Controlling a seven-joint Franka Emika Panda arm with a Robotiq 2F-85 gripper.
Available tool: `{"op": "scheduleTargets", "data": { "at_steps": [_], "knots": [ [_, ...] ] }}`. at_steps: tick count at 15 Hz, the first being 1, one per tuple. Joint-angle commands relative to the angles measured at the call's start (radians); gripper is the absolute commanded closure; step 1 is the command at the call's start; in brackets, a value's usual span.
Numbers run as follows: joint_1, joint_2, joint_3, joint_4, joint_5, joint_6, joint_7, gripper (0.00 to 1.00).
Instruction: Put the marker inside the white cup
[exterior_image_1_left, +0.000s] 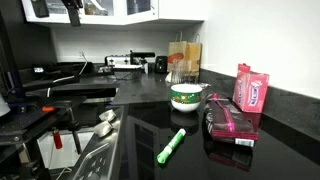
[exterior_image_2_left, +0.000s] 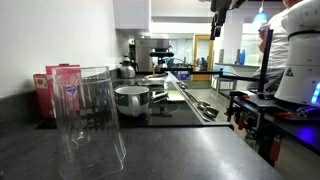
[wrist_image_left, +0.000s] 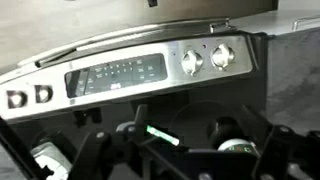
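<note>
While the marker (exterior_image_1_left: 171, 146) lies on the black counter (exterior_image_1_left: 140, 130), near the white cup (exterior_image_1_left: 186, 97), nothing's done yet.
Gripper (exterior_image_2_left: 218, 25) hangs high, well apart from both, jaws look spread and empty in the wrist view; grabbing, carrying, dropping all left.

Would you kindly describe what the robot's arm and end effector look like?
The arm is white with smooth rounded segments and a blue glow near its base. The end effector is black with angular linkages.
</note>
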Motion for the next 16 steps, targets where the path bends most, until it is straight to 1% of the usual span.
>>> {"op": "scheduleTargets", "data": {
  "at_steps": [1, 7, 9, 10, 11, 12, 16],
  "knots": [
    [-0.006, 0.002, 0.006, -0.002, 0.005, -0.003, -0.004, 0.0],
    [-0.006, 0.006, 0.006, -0.005, 0.005, -0.003, -0.004, 0.0],
    [0.009, 0.05, -0.012, 0.022, 0.019, 0.022, -0.03, 0.0],
    [0.025, 0.094, -0.027, 0.048, 0.012, 0.039, -0.079, 0.0],
    [0.032, 0.136, -0.032, 0.077, 0.018, 0.041, -0.097, 0.0],
    [0.051, 0.179, -0.054, 0.105, 0.026, 0.05, -0.157, 0.0],
    [0.106, 0.372, -0.094, 0.191, 0.014, 0.24, -0.375, 0.0]
  ]
}}
